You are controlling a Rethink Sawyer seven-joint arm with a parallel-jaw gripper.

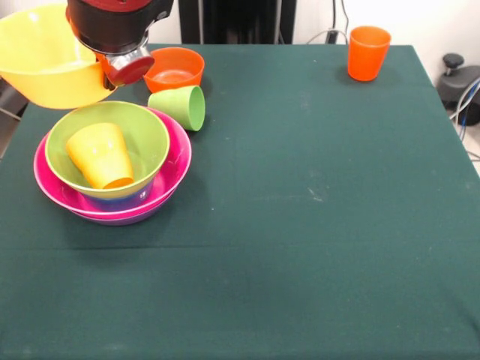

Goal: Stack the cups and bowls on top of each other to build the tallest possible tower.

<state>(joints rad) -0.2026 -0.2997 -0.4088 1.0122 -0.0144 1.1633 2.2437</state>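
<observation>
My gripper (pixel 112 66) hangs at the top left and holds the large yellow bowl (pixel 45 56) by its rim, tilted and clear of the table. Just below stands the tower: a light green bowl (pixel 146 135) sits in a blue bowl (pixel 124 201), inside a pink bowl (pixel 174 161), on a purple bowl (pixel 127 220). A yellow-orange cup (pixel 101 154) lies tilted, mouth down, in the green bowl. A light green cup (pixel 180 105) lies on its side beside the pile. An orange bowl (pixel 174 69) stands behind it. An orange cup (pixel 367 52) stands upright at the far right. The purple cup is out of view.
The dark green tablecloth (pixel 300 225) covers the whole table. A black device with cables (pixel 459 82) sits off the table's right edge. The robot's dark pedestal (pixel 240 19) stands at the top middle.
</observation>
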